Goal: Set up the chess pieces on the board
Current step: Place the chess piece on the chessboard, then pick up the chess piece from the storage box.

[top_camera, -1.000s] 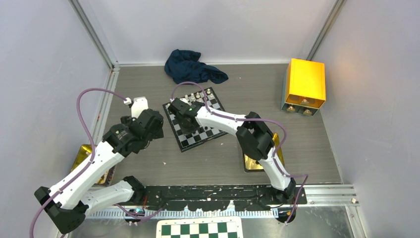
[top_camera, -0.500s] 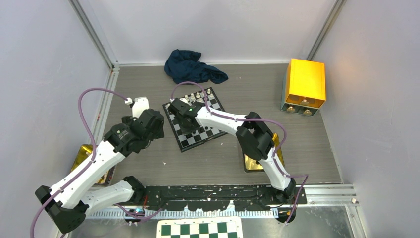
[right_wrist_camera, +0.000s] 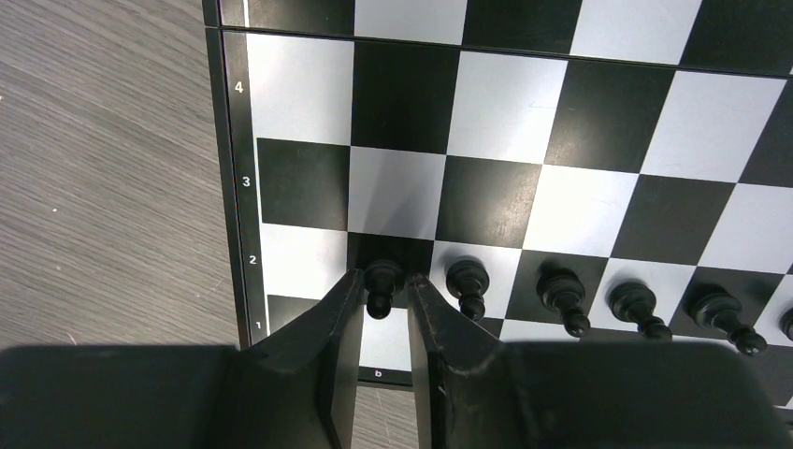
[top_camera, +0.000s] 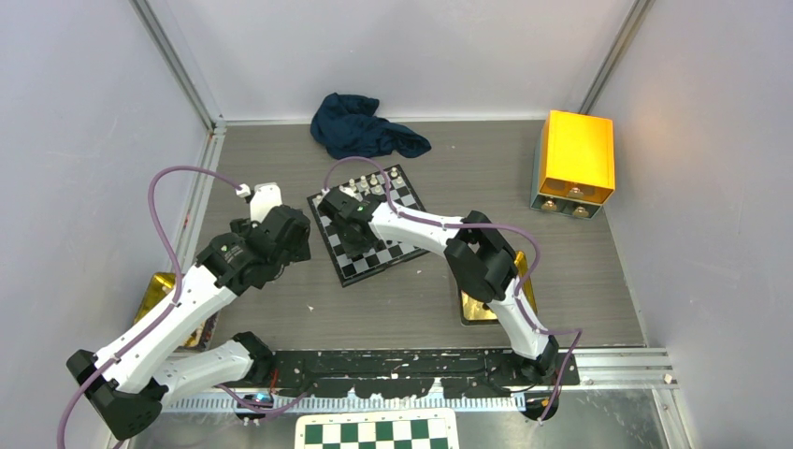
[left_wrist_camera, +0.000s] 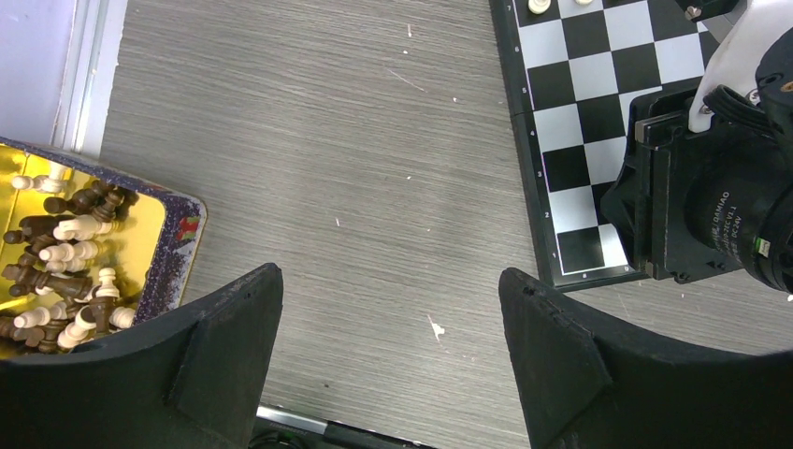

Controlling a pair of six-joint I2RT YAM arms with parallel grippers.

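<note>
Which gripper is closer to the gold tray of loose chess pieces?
Left. The left gripper hovers beside the gold tray; the right gripper is over the board, straddling a black pawn.

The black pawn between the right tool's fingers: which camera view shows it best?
The right wrist view: the black pawn shows clearly between the fingers of the right tool, near the edge of the board. In the top external view the right arm hides it. The left wrist view shows only part of the board, not this pawn.

Two claws (left_wrist_camera: pixel 388 313) (right_wrist_camera: pixel 383 288), one board (top_camera: pixel 402 248)
</note>
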